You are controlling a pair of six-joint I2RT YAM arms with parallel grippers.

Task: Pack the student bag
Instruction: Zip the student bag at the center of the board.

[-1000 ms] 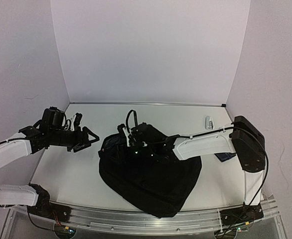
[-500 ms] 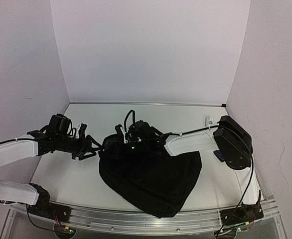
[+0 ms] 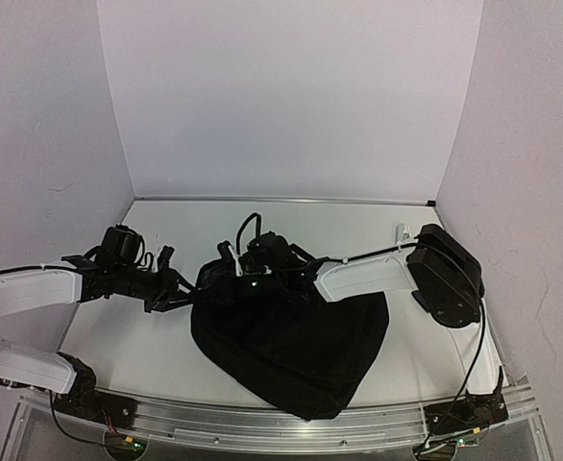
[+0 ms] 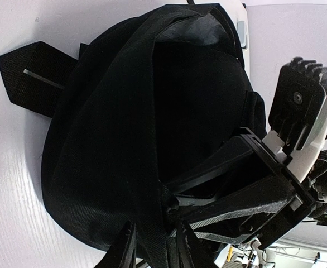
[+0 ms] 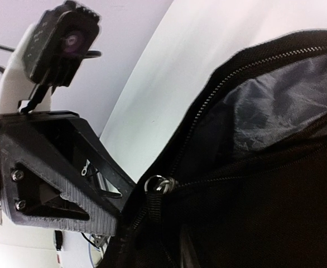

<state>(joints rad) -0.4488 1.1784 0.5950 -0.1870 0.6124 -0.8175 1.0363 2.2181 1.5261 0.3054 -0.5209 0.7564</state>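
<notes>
- The left arm (image 3: 32,288) is lying low over the left side of the desk (image 3: 128,346). Its white forearm is pointing right, bringing the left hand (image 3: 179,288) to the left rim of the student bag (image 3: 291,346).
- Seen from the left wrist, that hand's fingers (image 4: 124,251) are standing close together, closing around a raised ridge of the bag's black fabric.
- The right arm (image 3: 368,274) is rising from its base at the near right corner and bending at a bulky black elbow. Its white forearm is running left, above the bag.
- The right hand (image 3: 246,279) is sitting at the bag's far rim, just beside the left hand. Its angular black fingers (image 4: 219,178) are converging on the fabric at that edge.
- The bag is slumping in the middle of the desk, its mouth facing far-left and its body spreading toward the near edge.
- The right wrist view is showing the zipper (image 5: 247,61) running round the open mouth, with grey lining (image 5: 275,106) inside.
- A flat strap (image 4: 32,75) is lying on the desk beside the bag, and a thin loop (image 3: 253,226) is standing up at the bag's far side.
- A small white object (image 3: 403,233) is resting near the far right corner.
- Pale, plain walls (image 3: 291,96) are enclosing the white desk on three sides, and a metal rail (image 3: 262,423) is lining its near edge.
</notes>
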